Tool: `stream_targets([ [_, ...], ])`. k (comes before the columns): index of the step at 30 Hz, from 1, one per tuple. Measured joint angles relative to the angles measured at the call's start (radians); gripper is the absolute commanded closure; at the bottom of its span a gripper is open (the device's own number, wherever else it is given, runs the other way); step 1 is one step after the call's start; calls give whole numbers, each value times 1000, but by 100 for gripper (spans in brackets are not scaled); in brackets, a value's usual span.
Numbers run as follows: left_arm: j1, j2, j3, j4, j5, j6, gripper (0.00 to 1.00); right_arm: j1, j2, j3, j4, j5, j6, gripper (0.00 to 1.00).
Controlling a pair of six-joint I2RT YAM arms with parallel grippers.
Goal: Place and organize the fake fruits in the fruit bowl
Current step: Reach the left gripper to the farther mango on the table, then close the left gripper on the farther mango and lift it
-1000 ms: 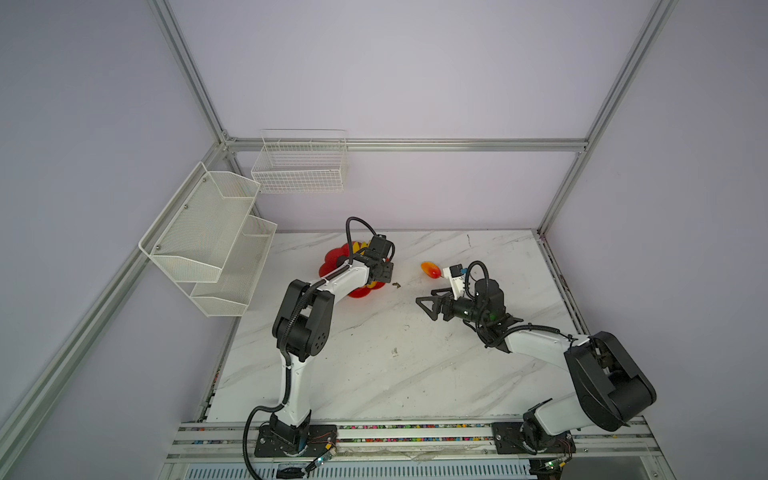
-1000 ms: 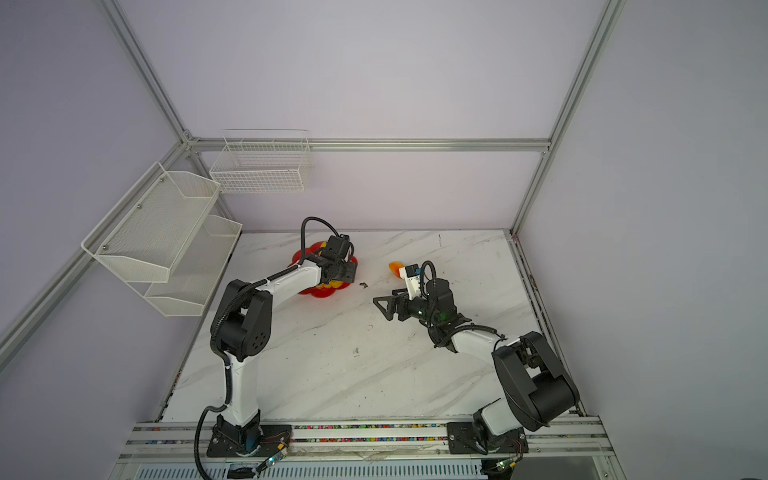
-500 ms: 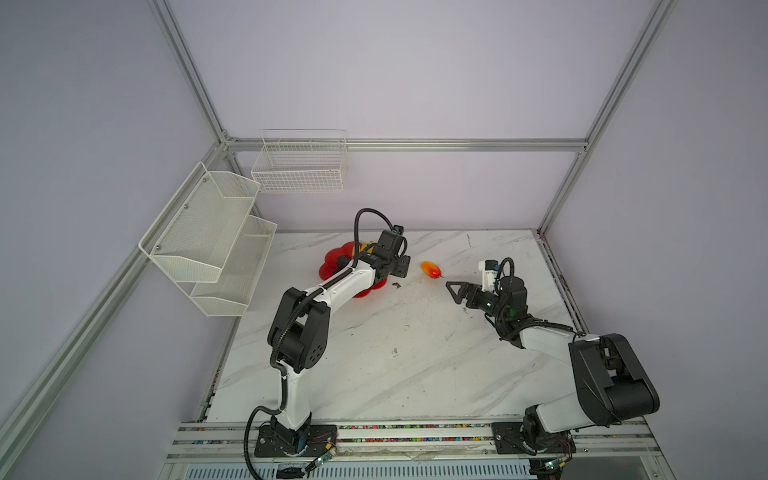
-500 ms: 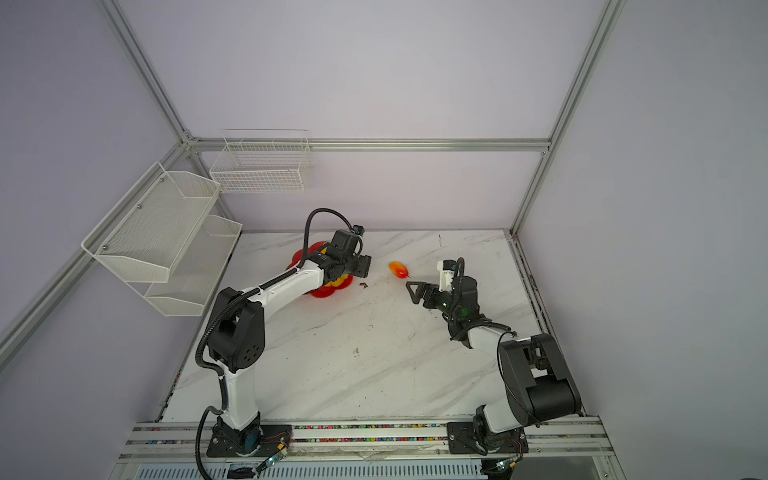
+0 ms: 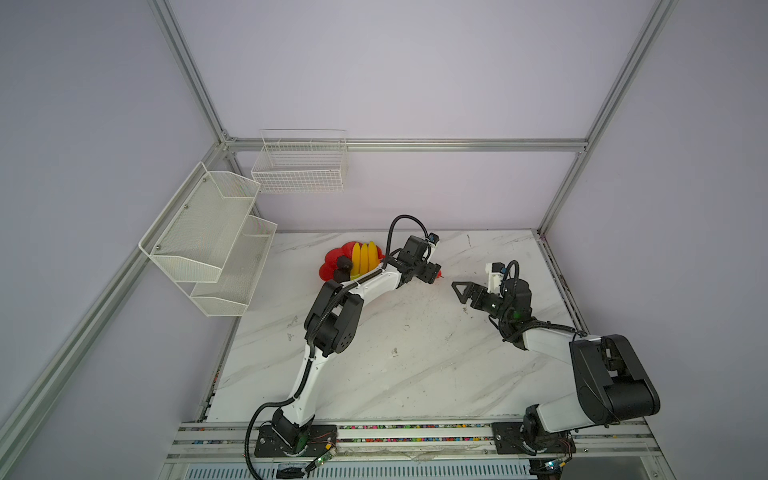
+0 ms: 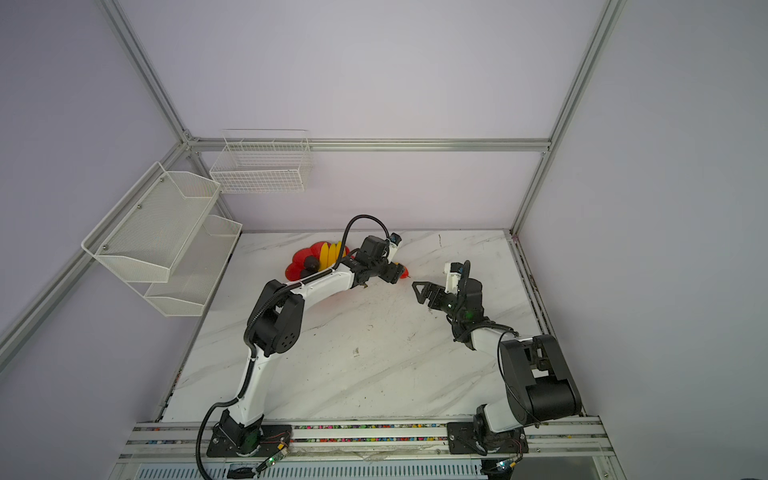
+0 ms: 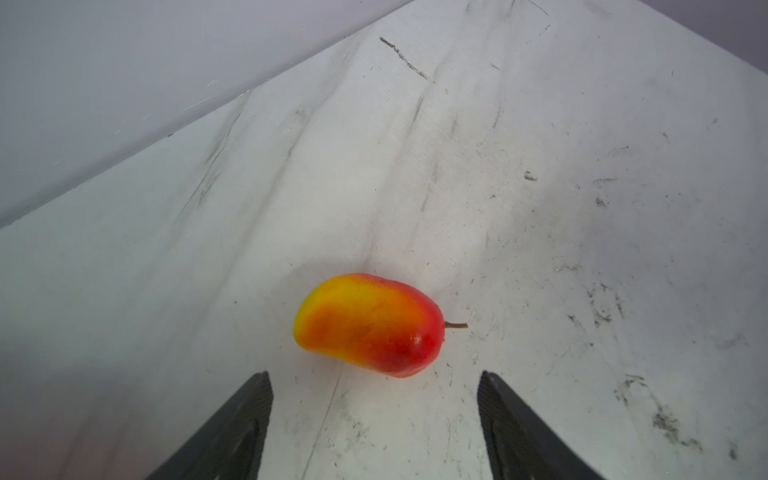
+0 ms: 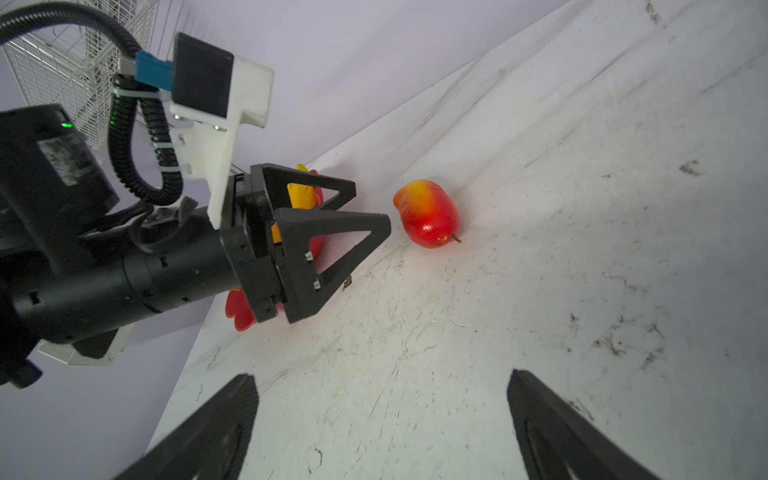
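The mango [image 7: 370, 324] is lying on its side on the table [image 5: 395, 353], with its red end and short stem turned away from the bowl [image 5: 332, 257]. It is sitting outside the bowl, near it, on the side toward the table's middle. In both top views only a sliver of red is showing past the left gripper [image 5: 432, 274].

That gripper is reaching low over the table and pointing at the mango. Its jaws are standing wide and empty; in the left wrist view the two fingertips [image 7: 262, 382] are flanking open table just short of the fruit, not touching it. The right wrist view is showing the same gap between the gripper [image 8: 372, 203] and the mango [image 8: 428, 214].

The bowl is resting near the table's back left corner. The bananas [image 5: 365, 255] are lying in it, and two avocados [image 5: 344, 262] are sitting beside them on the bowl's left half.

The right gripper [image 5: 465, 295] is hanging over the table to the right of the mango, aiming toward it and well apart from it. Its jaws are also spread wide, holding nothing.

Two white wire baskets [image 5: 299, 166] are hanging on the walls above the back left corner.
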State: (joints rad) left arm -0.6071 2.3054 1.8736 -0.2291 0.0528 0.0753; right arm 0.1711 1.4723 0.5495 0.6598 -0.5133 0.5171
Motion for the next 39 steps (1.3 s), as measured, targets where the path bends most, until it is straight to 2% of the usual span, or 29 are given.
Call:
stream_targets([
  [2, 14, 13, 20, 9, 52, 95, 13, -10, -8, -7, 5, 0, 7, 3],
  [7, 63, 37, 74, 12, 239, 371, 10, -29, -13, -17, 20, -6, 26, 3],
  [13, 118, 77, 115, -56, 516, 703, 10, -35, -2, -18, 48, -26, 40, 3],
  [17, 134, 165, 236, -134, 597, 856, 10, -36, 17, -18, 57, -30, 45, 3],
  [22, 126, 224, 273, -146, 591, 942, 10, -36, 41, -18, 64, -34, 48, 3],
  [30, 94, 272, 281, -139, 557, 981, 11, -37, 61, -18, 74, -48, 55, 3],
  [39, 76, 292, 324, -116, 496, 978, 21, -37, 71, -18, 87, -67, 59, 3],
])
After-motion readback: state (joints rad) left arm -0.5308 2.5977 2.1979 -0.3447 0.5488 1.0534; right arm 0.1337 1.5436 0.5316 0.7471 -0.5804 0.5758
